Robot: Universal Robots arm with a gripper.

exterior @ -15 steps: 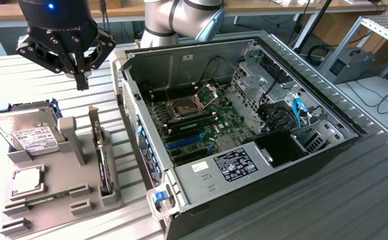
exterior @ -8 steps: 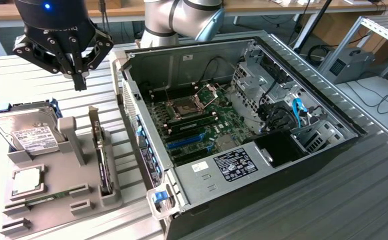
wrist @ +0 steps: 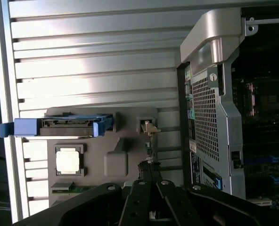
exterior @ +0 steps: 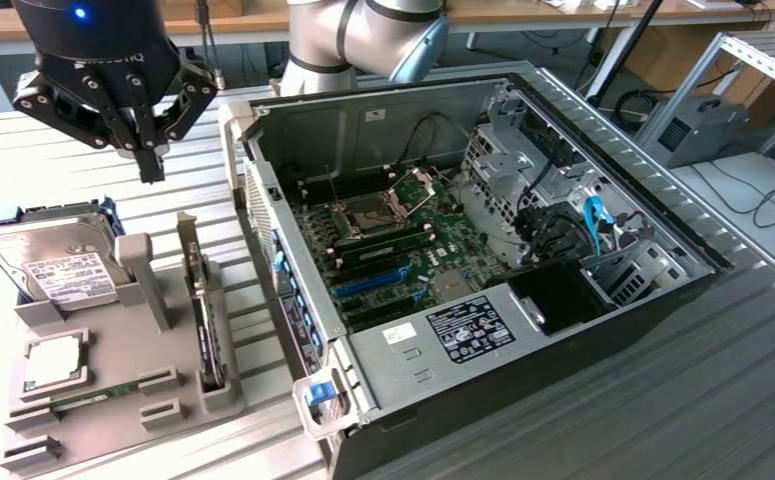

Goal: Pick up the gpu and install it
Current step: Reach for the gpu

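- The pincer (exterior: 151, 170) has its fingers pressed together, with nothing between them and nothing touching them.
- It hangs in the air with its fingertips pointing straight down at the ribbed metal tabletop (exterior: 14, 180), above the far end of the grey parts holder (exterior: 134, 350).
- The arm (exterior: 360, 40) rises behind the open computer case (exterior: 401, 380) and reaches over towards the exterior view's left, so the wrist sits upright over the holder.
- The gpu (exterior: 203, 310) stands on its edge in a slot of the holder, on the side nearest the case, with its silver bracket at the far end. It is below the pincer and just nearer the camera, well apart from the fingertips.
- Beside it in the holder are the hard drive (exterior: 54, 262) in its blue caddy, a square processor (exterior: 54, 362) and a green memory stick (exterior: 94, 393).
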